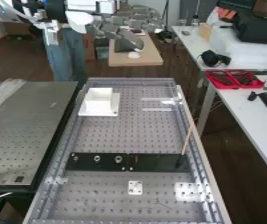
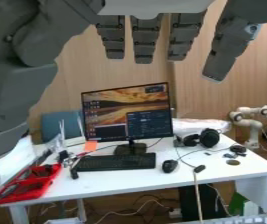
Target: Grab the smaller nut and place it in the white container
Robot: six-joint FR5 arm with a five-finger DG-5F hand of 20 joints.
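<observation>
The fingers of the hand [image 2: 145,42] are spread and nearly straight, with nothing held, up above the far end of the bench [image 1: 124,136]. Farther out is the white container [image 1: 100,102], which a low pass toward the nuts could clip. Beyond it, small metal pieces sit in a spaced row on the black strip [image 1: 158,163]; the left one looks like the smaller nut, but sizes are close enough to mislead. Such thick fingers might nudge its neighbour [image 1: 118,159] or pinch only an edge and drop it.
</observation>
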